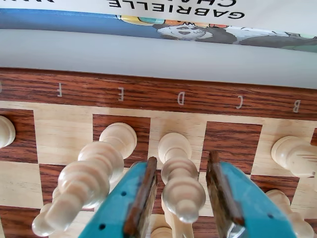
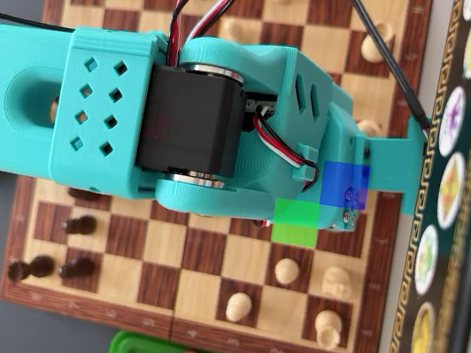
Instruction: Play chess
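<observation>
In the wrist view the open pincer (image 1: 182, 198) straddles a tall pale chess piece (image 1: 179, 181) at the lower centre, standing upright between the two jaws on the chessboard (image 1: 148, 91), apparently untouched.

Overhead view: arm (image 2: 137, 116) hides mid-chessboard (image 2: 195, 260); hand visible. Wrist view: book (image 1: 198, 22) title cut off at the top edge.

The wrist view sits low and close between the gripper (image 1: 181, 198) fingers, facing the chessboard (image 1: 148, 94) edge; the overhead view looks straight down on that board (image 2: 197, 251), partly hidden by the arm (image 2: 94, 109)
</observation>
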Controlling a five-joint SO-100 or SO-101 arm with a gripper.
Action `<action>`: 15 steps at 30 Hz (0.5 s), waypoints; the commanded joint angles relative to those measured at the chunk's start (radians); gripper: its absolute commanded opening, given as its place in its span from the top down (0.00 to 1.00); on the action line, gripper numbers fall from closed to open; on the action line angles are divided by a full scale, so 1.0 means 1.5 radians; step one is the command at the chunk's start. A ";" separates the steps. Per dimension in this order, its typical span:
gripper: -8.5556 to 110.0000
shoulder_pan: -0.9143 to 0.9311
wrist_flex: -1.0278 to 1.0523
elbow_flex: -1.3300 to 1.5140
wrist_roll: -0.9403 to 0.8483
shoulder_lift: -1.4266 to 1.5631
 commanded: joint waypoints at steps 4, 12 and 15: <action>0.80 0.001 -0.003 -0.032 -0.001 0.009; 0.87 0.002 -0.002 -0.031 -0.001 0.009; 0.88 0.002 -0.002 -0.031 -0.001 0.009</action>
